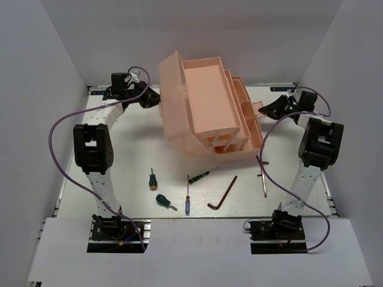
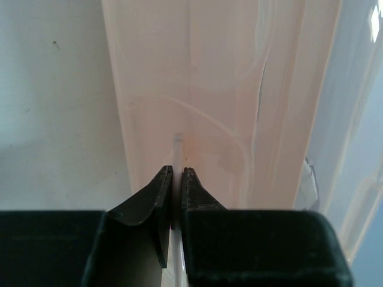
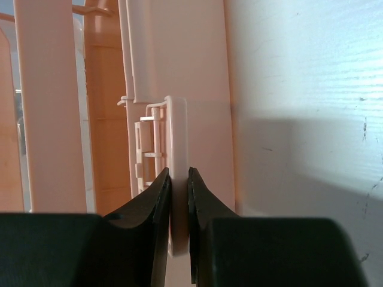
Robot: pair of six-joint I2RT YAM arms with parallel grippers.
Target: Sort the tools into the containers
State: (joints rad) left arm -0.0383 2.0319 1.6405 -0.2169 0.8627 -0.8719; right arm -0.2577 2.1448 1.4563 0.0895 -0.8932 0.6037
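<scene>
Left gripper (image 2: 176, 173): jaws pinched tight on a thin translucent edge of the lid (image 2: 178, 143). Right gripper (image 3: 178, 174): clenched on a pink tab (image 3: 176, 128) on the end of the toolbox (image 1: 194, 140).

Top view: left gripper at the box's 10 o'clock, right gripper at its 3 o'clock. Box is spread open with the trays (image 1: 206, 89) tiered. I see no tool in them.

All tools lie on the table (image 1: 119, 173), 6 o'clock of the box:
- stubby green screwdriver (image 1: 153, 179)
- second stubby one (image 1: 164, 201)
- slim green screwdriver (image 1: 202, 174)
- blue screwdriver (image 1: 187, 200)
- copper hex key (image 1: 223, 195)
- caliper-like tool, at 5 o'clock with the right arm's cable crossing it

Read: the step is opening and steadying the box. Sorting hasn't started.

Next: release one side while the other holds the box, swing that arm to 6 o'clock, and pinch low across a shaft. The slim ones lie flat, so there's little margin. Risk: the box may shift on release.
</scene>
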